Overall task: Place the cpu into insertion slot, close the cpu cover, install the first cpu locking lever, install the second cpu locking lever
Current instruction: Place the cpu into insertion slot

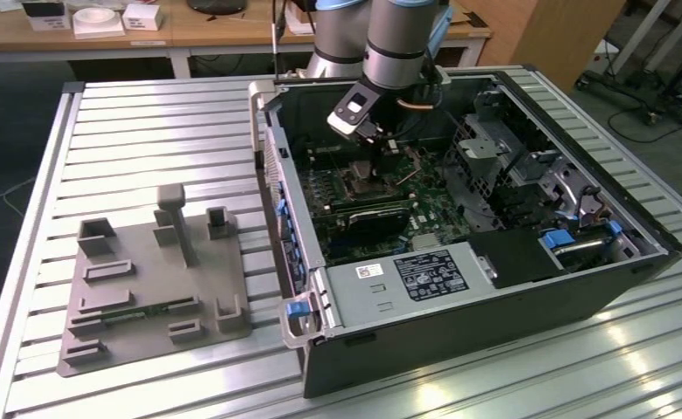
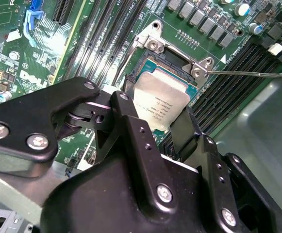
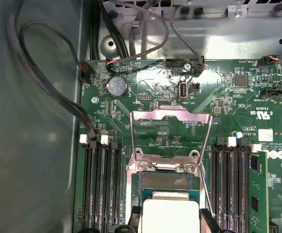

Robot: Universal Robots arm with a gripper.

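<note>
Fingers (image 2: 127, 121) pinching cpu (image 2: 162, 99) by edges, just over socket (image 3: 165, 180); looks not yet seated. Cover (image 3: 172, 110) flipped open, lever (image 2: 252, 74) swung free. Cover closing and both levers left.

A slatted aluminium work table (image 1: 142, 113) carries two things. An open black computer case (image 1: 458, 332) lies on its side directly beneath the gripper (image 1: 375, 150), which hangs inside it. A grey moulded fixture plate (image 1: 142, 297), studded with upright blocks, lies flat well off from the gripper, toward the exterior view's left and nearer the camera. Case and plate sit just beside each other, a narrow strip of bare slats between them.
</note>
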